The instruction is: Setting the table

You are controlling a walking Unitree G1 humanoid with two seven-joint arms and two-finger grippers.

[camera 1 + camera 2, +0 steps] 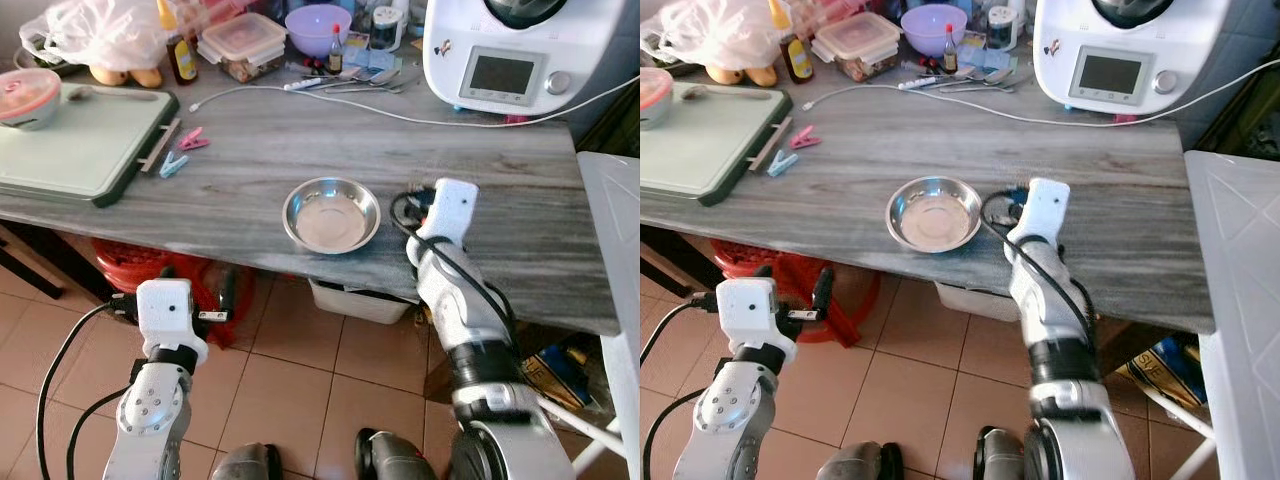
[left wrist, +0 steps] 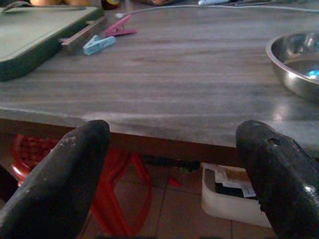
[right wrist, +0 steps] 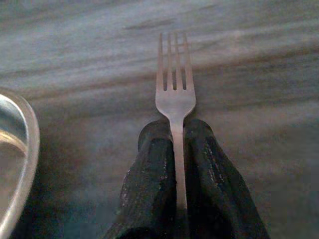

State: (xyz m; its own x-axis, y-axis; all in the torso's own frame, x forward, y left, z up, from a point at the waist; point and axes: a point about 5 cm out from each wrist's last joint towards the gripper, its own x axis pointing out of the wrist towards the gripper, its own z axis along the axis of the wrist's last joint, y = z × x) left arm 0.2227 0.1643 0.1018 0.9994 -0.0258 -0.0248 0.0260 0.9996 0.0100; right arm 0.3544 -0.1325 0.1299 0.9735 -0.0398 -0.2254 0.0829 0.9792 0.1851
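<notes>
A round steel bowl (image 1: 331, 214) stands near the front edge of the grey wooden table (image 1: 300, 140). Just right of it my right gripper (image 3: 175, 130) is low over the tabletop, shut on the handle of a metal fork (image 3: 174, 89). The fork's tines point away from the fingers, and the bowl's rim (image 3: 20, 159) lies beside it. My left gripper (image 2: 172, 149) is open and holds nothing. It hangs below and in front of the table edge, left of the bowl (image 2: 294, 64).
At the table's left lies a green board (image 1: 80, 140) with a pink bowl (image 1: 28, 95) on it, and two clothes pegs (image 1: 185, 150) lie beside it. A white kitchen machine (image 1: 520, 50), its cable (image 1: 400, 115), a purple bowl (image 1: 317, 25) and containers stand at the back. A red stool (image 1: 130, 265) is under the table.
</notes>
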